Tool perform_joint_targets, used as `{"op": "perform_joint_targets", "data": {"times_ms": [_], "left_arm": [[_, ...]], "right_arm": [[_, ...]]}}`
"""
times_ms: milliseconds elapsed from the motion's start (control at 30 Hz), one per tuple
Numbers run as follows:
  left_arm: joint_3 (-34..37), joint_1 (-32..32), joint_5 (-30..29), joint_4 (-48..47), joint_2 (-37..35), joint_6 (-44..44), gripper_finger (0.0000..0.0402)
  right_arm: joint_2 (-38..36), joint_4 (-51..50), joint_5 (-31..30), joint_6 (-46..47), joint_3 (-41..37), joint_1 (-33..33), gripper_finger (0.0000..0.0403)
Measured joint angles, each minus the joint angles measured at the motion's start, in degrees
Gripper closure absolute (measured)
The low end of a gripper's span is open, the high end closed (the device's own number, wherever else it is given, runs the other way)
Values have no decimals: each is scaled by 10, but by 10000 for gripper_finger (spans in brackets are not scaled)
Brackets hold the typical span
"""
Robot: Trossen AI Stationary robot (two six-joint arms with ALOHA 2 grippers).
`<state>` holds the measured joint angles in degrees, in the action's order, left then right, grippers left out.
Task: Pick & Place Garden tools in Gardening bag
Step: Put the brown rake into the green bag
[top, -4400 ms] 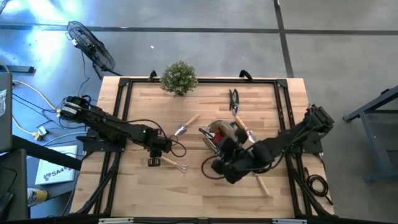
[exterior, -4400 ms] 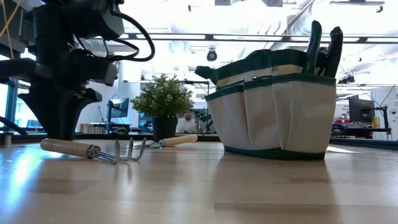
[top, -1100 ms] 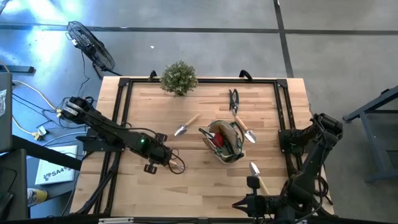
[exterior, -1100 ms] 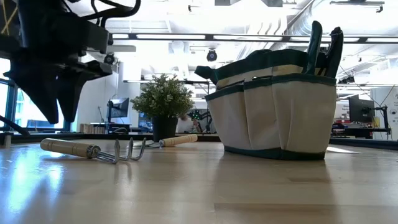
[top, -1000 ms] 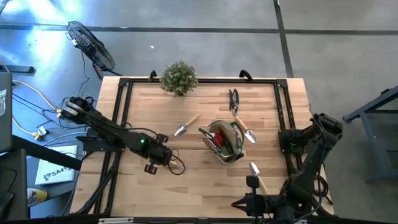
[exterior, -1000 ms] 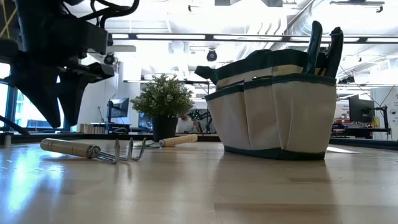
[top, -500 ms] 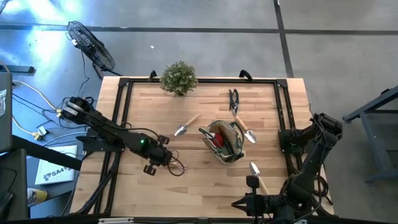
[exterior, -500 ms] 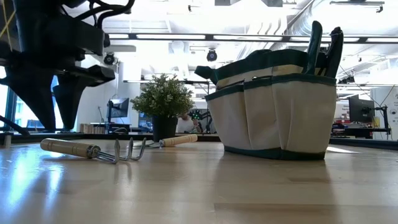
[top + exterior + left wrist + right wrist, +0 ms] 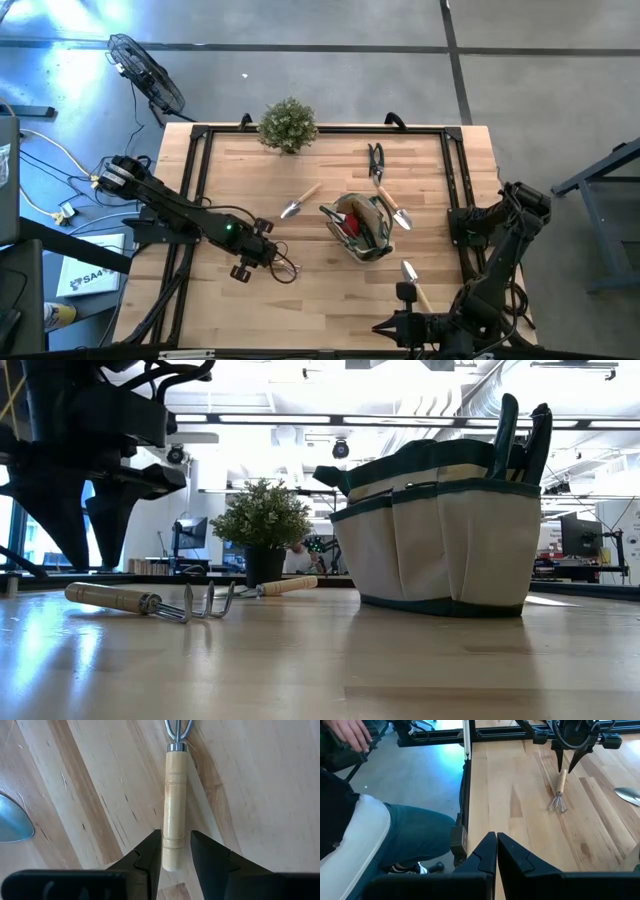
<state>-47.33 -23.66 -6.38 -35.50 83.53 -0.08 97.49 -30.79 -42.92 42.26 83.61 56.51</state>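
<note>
The left end effector (image 9: 175, 852) is down low over the light wooden bench (image 9: 320, 300). Its two dark fingers (image 9: 147, 855) stand a little apart, one on each side of the end of the small rake with a pale wooden handle and metal prongs (image 9: 173, 815). The rake lies flat on the bench, and I cannot tell if the fingers squeeze it yet.

The olive-green and cream fabric gardening bag with a round mouth (image 9: 362, 226) stands upright near the middle of the bench. Dark tool handles (image 9: 522, 438) stick up out of it.

A little trowel with a wooden handle and a shiny blade (image 9: 298, 201) lies on the bench between the rake and the bag. A second wooden-handled trowel (image 9: 393, 207) lies just beside the bag on its other side. The dark snips (image 9: 376, 160) lie farther back. One more wooden-handled trowel (image 9: 414, 285) lies near the front edge.

The right end effector (image 9: 496, 851) waits at the front edge of the bench, with its fingers pressed together and nothing in them.

A bushy green potted plant (image 9: 288, 125) sits at the back edge.
</note>
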Motion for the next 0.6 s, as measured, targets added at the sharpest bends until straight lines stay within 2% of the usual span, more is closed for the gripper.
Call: {"op": "perform_joint_targets", "data": {"times_ms": [367, 600], "left_arm": [[0, 0, -12, 1, 0, -1, 302], [0, 0, 17, 1, 0, -3, 302]], "right_arm": [[0, 0, 0, 0, 0, 0, 398], [0, -2, 0, 0, 0, 0, 398]]}}
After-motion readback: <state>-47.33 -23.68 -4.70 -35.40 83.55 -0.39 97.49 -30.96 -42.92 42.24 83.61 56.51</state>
